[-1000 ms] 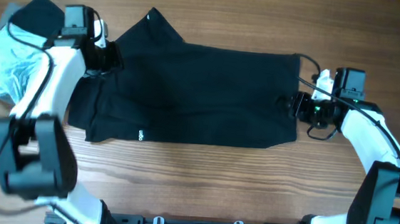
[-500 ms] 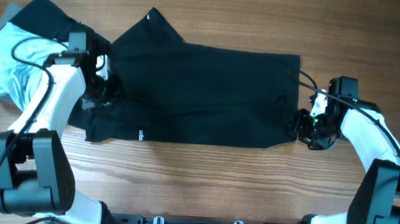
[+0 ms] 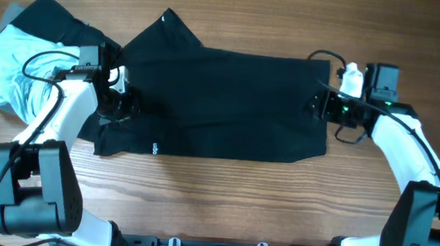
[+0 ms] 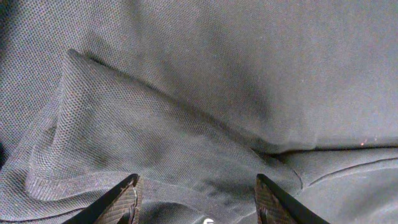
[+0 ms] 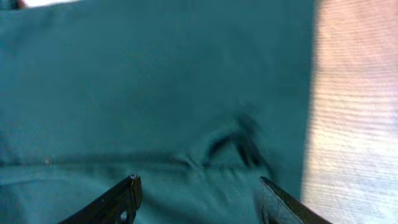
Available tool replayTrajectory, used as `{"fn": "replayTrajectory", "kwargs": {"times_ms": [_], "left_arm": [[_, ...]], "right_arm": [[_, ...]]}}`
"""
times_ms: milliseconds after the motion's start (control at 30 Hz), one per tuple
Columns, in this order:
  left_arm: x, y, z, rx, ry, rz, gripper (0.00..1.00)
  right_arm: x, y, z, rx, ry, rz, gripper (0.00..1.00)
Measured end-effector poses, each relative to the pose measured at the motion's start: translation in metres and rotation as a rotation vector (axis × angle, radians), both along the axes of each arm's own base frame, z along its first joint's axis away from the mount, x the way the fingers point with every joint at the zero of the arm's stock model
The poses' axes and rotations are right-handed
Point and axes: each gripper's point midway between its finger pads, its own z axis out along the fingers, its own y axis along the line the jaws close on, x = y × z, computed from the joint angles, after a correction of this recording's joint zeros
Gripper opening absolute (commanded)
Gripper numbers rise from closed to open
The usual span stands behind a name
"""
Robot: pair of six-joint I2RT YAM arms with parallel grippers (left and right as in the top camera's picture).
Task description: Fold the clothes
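1. Clothes (image 3: 222, 99), seen from overhead, are one big black garment spread flat across the middle of the wooden table (image 3: 220, 217), with its long side going from left to right. A pointed corner stands out at its upper left, and a small white logo (image 3: 155, 148) sits near its lower left edge. The left gripper (image 3: 123, 104) is over the left end of the garment, where the fabric is bunched. The right gripper (image 3: 321, 106) is at the right end, over the fabric just inside the edge. A pale blue garment (image 3: 4, 67) lies in a heap at the far left of the table. In this view I cannot tell how the jaws stand.

2. In the left wrist view, the left gripper (image 4: 199, 202) is released. Its two fingertips (image 4: 124, 200) are well apart and nothing is pinched between them. The clothes (image 4: 205, 81) fill the whole picture below it, and a raised fold runs slanted from the upper left to the lower right.

3. In the right wrist view, the right gripper (image 5: 199, 199) is also released, with its fingertips (image 5: 124, 196) apart and nothing between them. The clothes (image 5: 155, 81) look bluish-green here and cover the left and middle. Their straight edge runs from top to bottom at the right, with bare table (image 5: 354, 124) beside it. A small wrinkle is in the fabric near this edge.
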Motion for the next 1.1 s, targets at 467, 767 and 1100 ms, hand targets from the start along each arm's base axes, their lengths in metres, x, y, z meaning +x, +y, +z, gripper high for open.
{"fn": "replayTrajectory", "kwargs": {"times_ms": [467, 767, 1100], "left_arm": [[-0.002, -0.018, 0.000, -0.002, 0.000, -0.054, 0.59], [-0.001, -0.018, 0.000, -0.002, -0.005, -0.054, 0.59], [0.000, -0.018, 0.000, -0.002, -0.005, -0.054, 0.59]], "right_arm": [[-0.001, 0.011, -0.057, -0.168, 0.104, 0.005, 0.45], [-0.012, 0.015, -0.060, -0.151, 0.149, 0.023, 0.04], [-0.022, 0.011, -0.005, -0.152, 0.078, -0.015, 0.04]]}}
